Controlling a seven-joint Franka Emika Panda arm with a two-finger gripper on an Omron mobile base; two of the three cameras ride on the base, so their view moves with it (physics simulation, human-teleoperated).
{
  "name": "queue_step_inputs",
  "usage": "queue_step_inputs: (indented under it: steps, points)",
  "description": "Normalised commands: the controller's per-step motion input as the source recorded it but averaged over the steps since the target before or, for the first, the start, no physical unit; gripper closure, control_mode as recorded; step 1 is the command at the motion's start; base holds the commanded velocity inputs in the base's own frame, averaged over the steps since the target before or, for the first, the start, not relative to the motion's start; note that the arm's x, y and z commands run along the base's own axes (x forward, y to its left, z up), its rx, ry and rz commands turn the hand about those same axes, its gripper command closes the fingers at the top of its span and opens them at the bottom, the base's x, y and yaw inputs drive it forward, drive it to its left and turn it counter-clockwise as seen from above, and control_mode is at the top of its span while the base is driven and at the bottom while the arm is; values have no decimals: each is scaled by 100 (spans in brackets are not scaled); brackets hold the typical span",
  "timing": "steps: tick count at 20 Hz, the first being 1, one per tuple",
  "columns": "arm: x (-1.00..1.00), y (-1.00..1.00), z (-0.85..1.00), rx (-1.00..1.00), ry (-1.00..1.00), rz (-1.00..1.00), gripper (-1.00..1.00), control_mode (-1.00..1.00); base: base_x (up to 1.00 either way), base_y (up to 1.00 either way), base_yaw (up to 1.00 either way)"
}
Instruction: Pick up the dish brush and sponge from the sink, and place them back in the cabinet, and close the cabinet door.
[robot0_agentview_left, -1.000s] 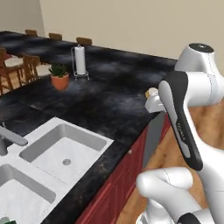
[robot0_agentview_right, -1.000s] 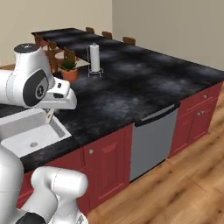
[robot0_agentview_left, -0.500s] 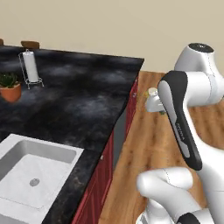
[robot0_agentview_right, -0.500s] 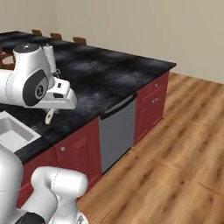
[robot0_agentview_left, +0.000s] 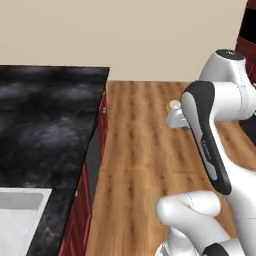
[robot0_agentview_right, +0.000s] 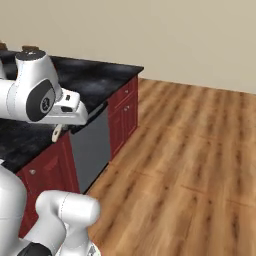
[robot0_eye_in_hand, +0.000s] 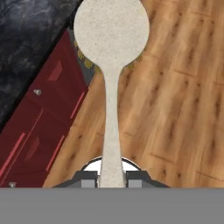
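Note:
My gripper (robot0_eye_in_hand: 112, 177) is shut on the thin handle of the dish brush (robot0_eye_in_hand: 111, 52). The brush's round cream-white head points away from the hand, over the edge of the red drawers and the wooden floor. The left base view has the brush head (robot0_agentview_left: 174, 105) poking out beside the gripper (robot0_agentview_left: 177, 118) above the floor. From the right base, the brush (robot0_agentview_right: 56, 133) hangs under the hand at the counter's edge. A corner of the white sink (robot0_agentview_left: 20, 220) lies at the lower left. The sponge is out of view.
The black stone counter (robot0_agentview_left: 45, 125) runs along the left, with red drawers (robot0_agentview_right: 124, 112) and a grey dishwasher front (robot0_agentview_right: 90, 150) below it. Wide wooden floor (robot0_agentview_right: 190, 160) stretches to the right up to a beige wall. A dark red panel (robot0_agentview_left: 248, 27) shows at the top right edge.
Both base views have swung right with the base: plant, paper roll and most of the sink slid out to the left, and floor came in. The brush stays in the shut gripper.

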Motion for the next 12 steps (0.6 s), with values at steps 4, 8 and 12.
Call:
queue_step_inputs:
  steps: [4, 8, 12]
  points:
    - [0, 0, 0, 0, 0, 0, 100, 100, 0, -35, -46]
    - [0, 0, 0, 0, 0, 0, 100, 100, 0, -31, -48]
    - [0, 0, 0, 0, 0, 0, 100, 100, 0, -29, -48]
